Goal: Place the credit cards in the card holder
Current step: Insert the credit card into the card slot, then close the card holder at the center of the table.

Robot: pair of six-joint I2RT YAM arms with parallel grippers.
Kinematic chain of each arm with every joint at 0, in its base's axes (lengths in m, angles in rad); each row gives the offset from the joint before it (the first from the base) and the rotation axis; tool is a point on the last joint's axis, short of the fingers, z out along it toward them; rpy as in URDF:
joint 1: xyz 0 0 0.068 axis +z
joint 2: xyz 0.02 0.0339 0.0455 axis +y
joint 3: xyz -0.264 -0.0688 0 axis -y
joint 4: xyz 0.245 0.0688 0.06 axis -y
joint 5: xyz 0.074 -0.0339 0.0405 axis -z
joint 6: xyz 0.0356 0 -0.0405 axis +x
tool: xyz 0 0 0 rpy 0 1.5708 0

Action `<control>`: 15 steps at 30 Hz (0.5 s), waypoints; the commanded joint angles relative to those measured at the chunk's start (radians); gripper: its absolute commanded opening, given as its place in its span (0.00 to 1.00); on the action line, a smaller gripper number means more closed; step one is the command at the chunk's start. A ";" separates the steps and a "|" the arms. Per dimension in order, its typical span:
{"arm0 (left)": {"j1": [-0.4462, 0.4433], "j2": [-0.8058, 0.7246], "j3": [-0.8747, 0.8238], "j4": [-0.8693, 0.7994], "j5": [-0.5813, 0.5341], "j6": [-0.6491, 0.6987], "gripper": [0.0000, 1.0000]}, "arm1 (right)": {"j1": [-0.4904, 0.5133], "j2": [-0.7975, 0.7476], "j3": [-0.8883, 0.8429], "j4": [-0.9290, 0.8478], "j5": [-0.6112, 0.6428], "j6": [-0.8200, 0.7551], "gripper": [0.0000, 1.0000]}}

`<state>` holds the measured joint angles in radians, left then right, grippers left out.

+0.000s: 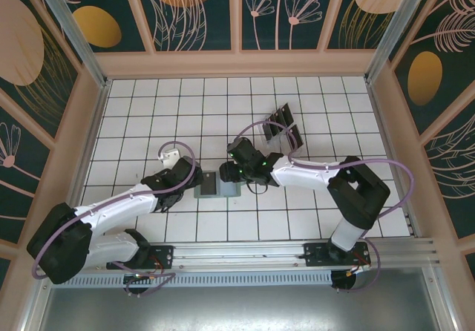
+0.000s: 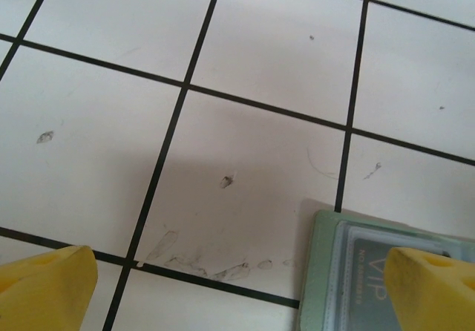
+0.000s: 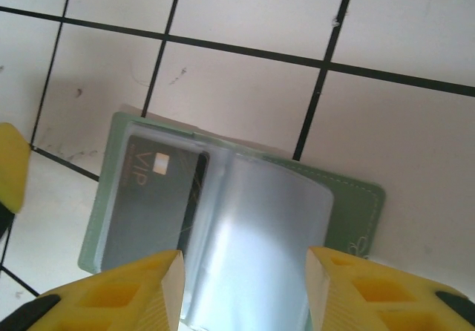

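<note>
I have bare tile (image 1: 148, 116) across the left and back of the floor, and more just beyond the card holder (image 1: 208, 186), so a way in lies open from there. The holder itself is crowded: my left gripper (image 1: 189, 185) sits at its left edge and my right gripper (image 1: 228, 177) hangs spread over its right half. Behind the right arm (image 1: 312, 174), the propped credit cards (image 1: 283, 116) narrow the way back.
</note>
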<state>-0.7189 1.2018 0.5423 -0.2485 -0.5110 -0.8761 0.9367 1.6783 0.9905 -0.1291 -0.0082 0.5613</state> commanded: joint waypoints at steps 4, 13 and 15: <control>0.005 -0.026 -0.041 0.105 -0.003 0.031 0.99 | 0.004 -0.120 -0.046 -0.024 0.078 0.014 0.47; 0.006 -0.020 -0.063 0.198 0.139 0.090 0.99 | -0.006 -0.251 -0.186 -0.015 0.137 0.078 0.53; 0.008 -0.022 -0.075 0.228 0.167 0.097 0.99 | -0.007 -0.234 -0.195 0.000 0.130 0.081 0.53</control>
<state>-0.7185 1.1919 0.4885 -0.0910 -0.4034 -0.8112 0.9348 1.4296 0.8227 -0.1383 0.0895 0.6159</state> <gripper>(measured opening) 0.988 0.527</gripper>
